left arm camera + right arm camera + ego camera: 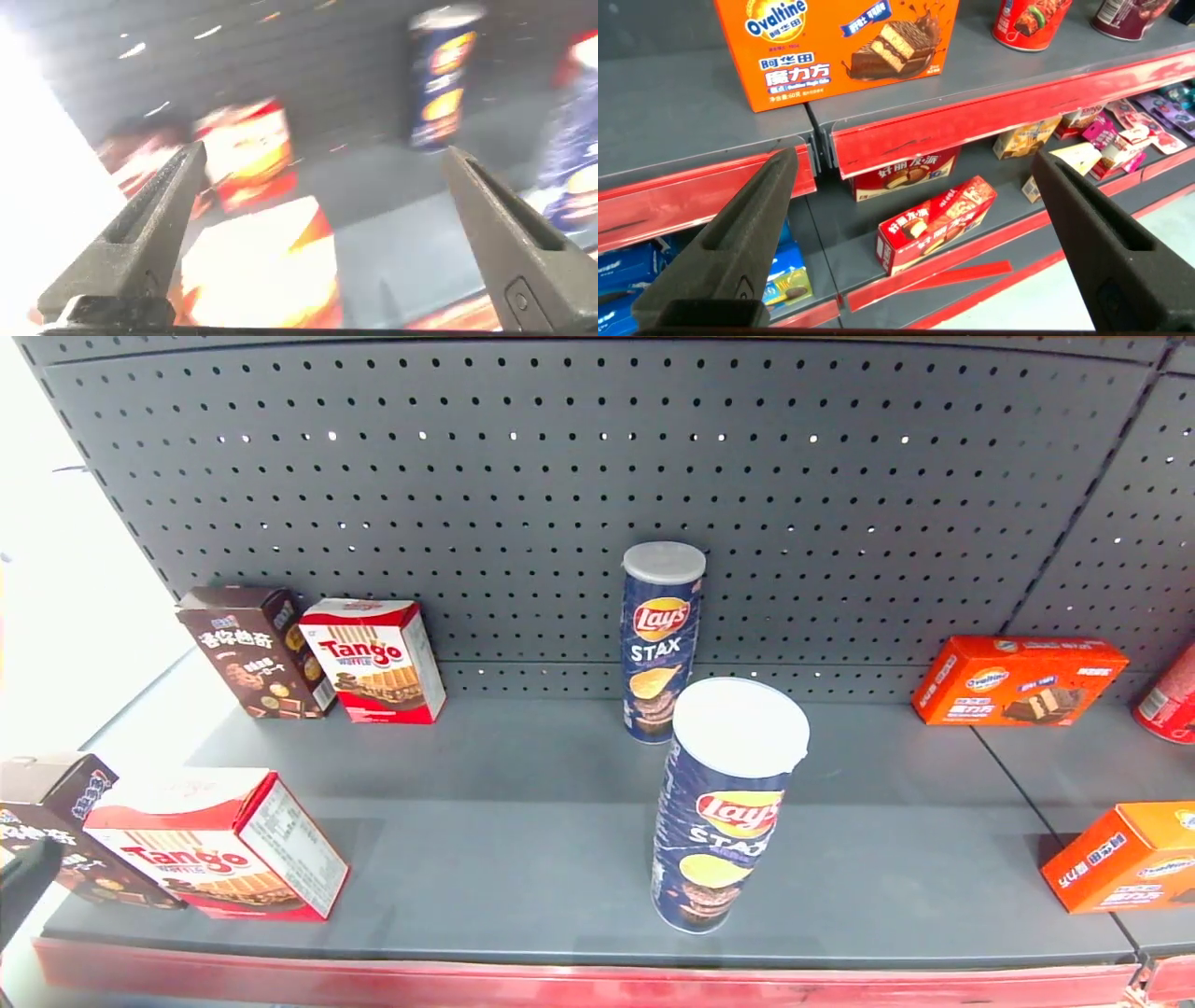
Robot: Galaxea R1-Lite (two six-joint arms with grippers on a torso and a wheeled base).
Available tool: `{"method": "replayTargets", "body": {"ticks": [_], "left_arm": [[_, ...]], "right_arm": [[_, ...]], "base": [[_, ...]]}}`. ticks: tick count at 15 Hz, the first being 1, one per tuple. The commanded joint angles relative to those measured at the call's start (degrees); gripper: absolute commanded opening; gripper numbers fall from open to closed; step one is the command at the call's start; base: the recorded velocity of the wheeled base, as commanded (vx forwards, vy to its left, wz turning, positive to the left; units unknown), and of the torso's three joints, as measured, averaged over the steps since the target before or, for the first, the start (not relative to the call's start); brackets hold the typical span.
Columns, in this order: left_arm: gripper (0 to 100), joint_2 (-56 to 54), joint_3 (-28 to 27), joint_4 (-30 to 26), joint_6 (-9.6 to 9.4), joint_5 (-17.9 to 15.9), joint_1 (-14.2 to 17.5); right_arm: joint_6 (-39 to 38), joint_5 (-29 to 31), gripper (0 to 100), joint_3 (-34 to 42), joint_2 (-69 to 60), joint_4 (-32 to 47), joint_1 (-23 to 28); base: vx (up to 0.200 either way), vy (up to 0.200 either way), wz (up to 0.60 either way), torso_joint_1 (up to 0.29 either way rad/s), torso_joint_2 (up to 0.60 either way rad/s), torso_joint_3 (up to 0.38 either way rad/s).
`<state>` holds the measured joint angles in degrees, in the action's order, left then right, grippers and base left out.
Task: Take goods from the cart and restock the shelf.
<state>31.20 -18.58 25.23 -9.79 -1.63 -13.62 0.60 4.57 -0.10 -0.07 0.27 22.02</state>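
My left gripper (318, 238) hangs spread wide and empty, facing the left end of the shelf (523, 821). Reading across the head frame, I count two brown biscuit boxes (254, 649) at the far left and two wafer boxes (378, 658) just beside them. Two chip cans (660, 644) stand upright in the centre. Two orange boxes (1018, 679) lie at the right, with one red can (1167, 705) cut by the right edge. Each pair has one at the back panel and one near the front lip, labels outward. I judge these are display rows, with gaps left for restocking. My right gripper (915, 243) is likewise released and holds nothing, in front of the right bay.
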Motion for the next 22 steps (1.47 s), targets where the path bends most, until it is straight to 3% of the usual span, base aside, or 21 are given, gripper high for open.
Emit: {"method": "replayTargets", "body": {"ticks": [1, 3, 6, 8, 9, 10, 12, 13, 14, 15, 16, 22], "left_arm": [[100, -18.63, 12.87, -0.19, 3.72, -7.07, 15.29], [100, -26.19, 18.58, -0.71, 4.25, -8.65, 16.25], [100, -31.20, 18.58, -8.45, 3.81, -8.39, 13.70], [100, -31.20, 18.58, -10.12, 3.64, -9.09, 13.62], [100, -31.20, 18.58, -14.60, 0.65, -8.47, 13.62], [100, -31.20, 18.58, -18.82, -2.60, -5.22, 13.70], [100, -31.20, 18.58, -21.28, -5.77, 6.29, 13.70], [100, -31.20, 18.58, -21.46, -4.71, 7.96, 13.62], [100, -31.20, 18.58, -21.72, -1.37, 7.26, 13.62], [100, -31.20, 18.58, -22.25, 4.25, 5.76, 13.62], [100, -31.20, 18.58, -24.18, 8.47, 4.80, 13.62], [100, -31.20, 18.58, -25.23, 7.06, 4.27, 13.62]], "right_arm": [[0.02, 0.00, 100, 0.01, 0.07, 0.00, 0.04], [0.02, 0.00, 100, 0.01, 0.07, 0.00, 0.04], [0.02, 0.00, 100, 0.01, 0.07, 0.00, 0.04], [0.02, 0.00, 100, 0.01, 0.07, 0.00, 0.04], [0.02, 0.00, 100, 0.01, 0.07, 0.00, -0.04], [0.02, 0.00, 100, 0.01, 0.07, 0.00, 0.04], [0.02, 0.00, 100, 0.01, 0.07, 0.00, 0.04], [0.02, 0.00, 100, 0.01, 0.07, 0.00, 0.04], [0.02, 0.00, 100, 0.01, 0.07, 0.00, -0.04], [0.02, 0.00, 100, 0.01, 0.07, 0.00, 0.04], [0.02, 0.00, 100, 0.01, 0.07, 0.00, -0.04], [0.28, -0.18, 100, 0.01, 0.07, 0.00, -0.13]], "base": [[0.000, 0.000, 0.00, 0.000, 0.00, 0.000], [0.000, 0.000, 0.00, 0.000, 0.00, 0.000], [0.000, 0.000, 0.00, 0.000, 0.00, 0.000], [0.000, 0.000, 0.00, 0.000, 0.00, 0.000], [0.000, 0.000, 0.00, 0.000, 0.00, 0.000], [0.000, 0.000, 0.00, 0.000, 0.00, 0.000], [0.000, 0.000, 0.00, 0.000, 0.00, 0.000], [0.000, 0.000, 0.00, 0.000, 0.00, 0.000], [0.000, 0.000, 0.00, 0.000, 0.00, 0.000], [0.000, 0.000, 0.00, 0.000, 0.00, 0.000], [0.000, 0.000, 0.00, 0.000, 0.00, 0.000], [0.000, 0.000, 0.00, 0.000, 0.00, 0.000]]}}
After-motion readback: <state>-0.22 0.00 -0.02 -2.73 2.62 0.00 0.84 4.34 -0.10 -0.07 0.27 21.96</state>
